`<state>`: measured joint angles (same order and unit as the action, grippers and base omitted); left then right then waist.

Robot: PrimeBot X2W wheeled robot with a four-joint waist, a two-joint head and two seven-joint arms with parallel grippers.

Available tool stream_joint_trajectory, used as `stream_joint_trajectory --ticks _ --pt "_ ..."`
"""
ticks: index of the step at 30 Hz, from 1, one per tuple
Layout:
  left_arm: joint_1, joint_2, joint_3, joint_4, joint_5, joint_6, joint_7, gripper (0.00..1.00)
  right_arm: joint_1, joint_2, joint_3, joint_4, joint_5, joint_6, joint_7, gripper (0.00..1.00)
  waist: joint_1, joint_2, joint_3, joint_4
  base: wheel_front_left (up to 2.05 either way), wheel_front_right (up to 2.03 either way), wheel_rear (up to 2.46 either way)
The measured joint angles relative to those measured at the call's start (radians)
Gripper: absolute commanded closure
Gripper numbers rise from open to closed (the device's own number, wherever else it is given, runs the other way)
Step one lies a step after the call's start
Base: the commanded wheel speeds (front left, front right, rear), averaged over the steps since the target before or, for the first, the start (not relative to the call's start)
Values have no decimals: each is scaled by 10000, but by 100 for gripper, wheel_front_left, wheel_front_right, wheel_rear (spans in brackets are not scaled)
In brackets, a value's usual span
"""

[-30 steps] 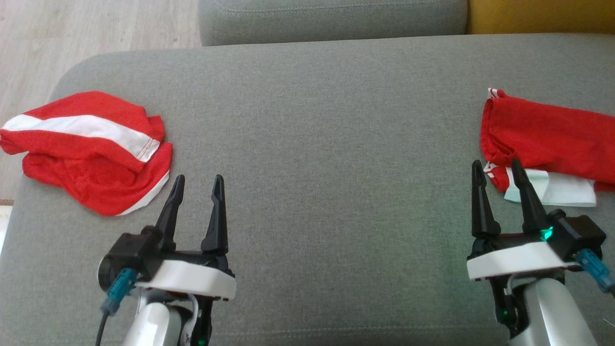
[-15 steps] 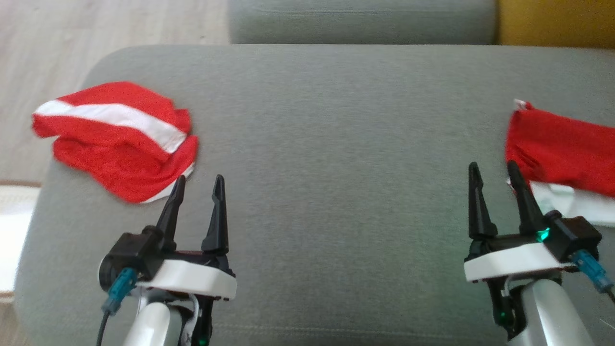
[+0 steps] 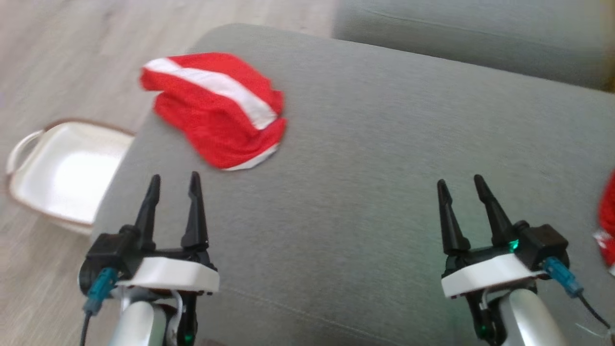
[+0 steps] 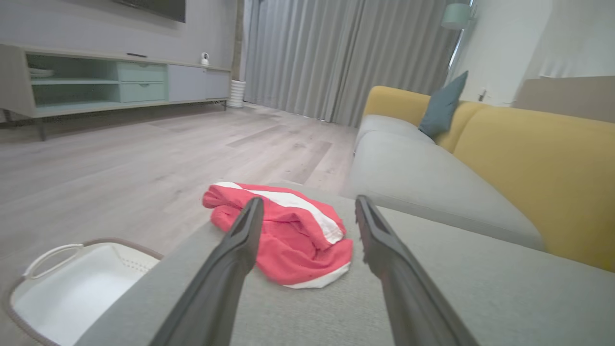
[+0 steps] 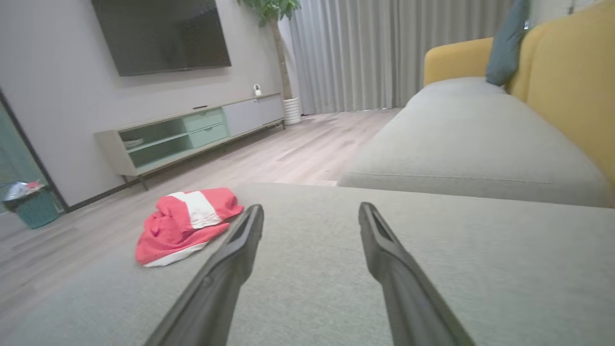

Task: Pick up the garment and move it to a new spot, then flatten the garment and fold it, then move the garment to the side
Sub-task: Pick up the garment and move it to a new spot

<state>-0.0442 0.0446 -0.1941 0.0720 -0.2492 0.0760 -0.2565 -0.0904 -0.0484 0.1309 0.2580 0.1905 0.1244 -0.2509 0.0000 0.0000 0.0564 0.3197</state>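
A crumpled red garment [image 3: 216,110] with a white stripe lies near the far left corner of the grey cushion [image 3: 365,158]. My left gripper [image 3: 174,177] hovers open and empty over the cushion's left edge, short of the garment. In the left wrist view the garment [image 4: 298,240] lies ahead between the open fingers of the left gripper [image 4: 308,199]. My right gripper [image 3: 459,180] stands open and empty over bare cushion at the right. The right wrist view has the garment [image 5: 178,230] far off to the left of the right gripper [image 5: 311,206].
A second red and white cloth [image 3: 608,216] peeks in at the right edge of the cushion. A white basket [image 3: 62,168] with handles stands on the wooden floor left of the cushion. More grey seat [image 3: 471,38] and a yellow sofa back [image 4: 538,158] lie beyond.
The head camera has swung to the left, so the striped garment sits nearer mid-picture, the basket has come into view and the right cloth has slid to the edge. Both grippers stay open.
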Motion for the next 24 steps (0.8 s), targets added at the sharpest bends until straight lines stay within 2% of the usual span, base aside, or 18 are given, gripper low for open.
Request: stream_joint_trajectory --ticks 4,10,16,24 --pt "52 2 188 -2 -2 6 0 0 -2 4 272 176 63 0 0 0 0 0 -66 878 0 0 0" --pt "407 4 376 -6 -2 31 0 0 -2 2 539 351 207 0 0 0 0 0 -170 1577 0 0 0" --pt "440 4 504 -23 -86 119 0 0 -2 2 627 414 224 0 0 0 0 0 -226 1719 0 0 0" --pt "417 4 842 -75 -92 119 0 0 -4 2 704 418 282 0 0 0 0 0 -61 1524 0 0 0"
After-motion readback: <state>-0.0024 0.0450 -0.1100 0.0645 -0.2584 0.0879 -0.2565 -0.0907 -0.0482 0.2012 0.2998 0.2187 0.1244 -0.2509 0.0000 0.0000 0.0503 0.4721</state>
